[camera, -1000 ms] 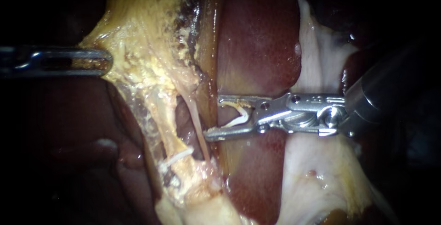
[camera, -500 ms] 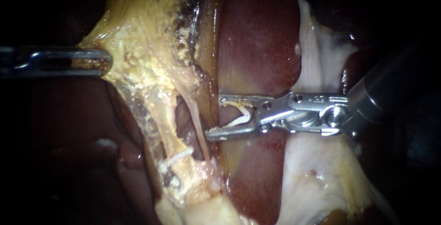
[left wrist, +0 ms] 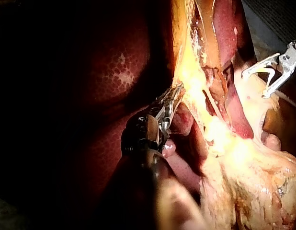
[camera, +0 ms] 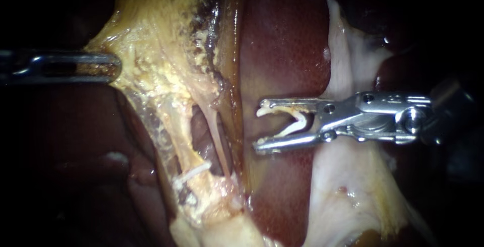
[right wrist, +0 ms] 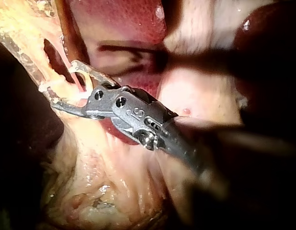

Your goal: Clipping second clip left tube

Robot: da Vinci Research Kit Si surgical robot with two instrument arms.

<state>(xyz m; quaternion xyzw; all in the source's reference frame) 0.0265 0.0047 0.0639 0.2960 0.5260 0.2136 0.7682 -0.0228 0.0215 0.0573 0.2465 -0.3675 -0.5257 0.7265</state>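
The left tube (camera: 181, 143) runs down through yellow tissue and carries one white clip (camera: 193, 172) low on it. A thinner pale tube (camera: 218, 136) lies just right of it across a dark window. My right instrument (camera: 259, 125) lies over the liver, clear of both tubes, jaws wide apart and holding an open white clip (camera: 297, 121) between them. It also shows in the wrist views (left wrist: 256, 84) (right wrist: 62, 85). My left instrument (camera: 113, 66) (left wrist: 174, 93) holds the yellow tissue (camera: 151, 65) at the left, jaws together on it.
Dark red liver (camera: 282, 50) fills the middle behind the right instrument. Pale whitish tissue (camera: 348, 176) spreads under its shaft at the right. A dark liver lobe (camera: 65, 166) lies below the left instrument.
My right instrument has drawn back to the right, away from the tubes, with the clip still in its jaws. The left instrument and the tissue it holds have stayed put.
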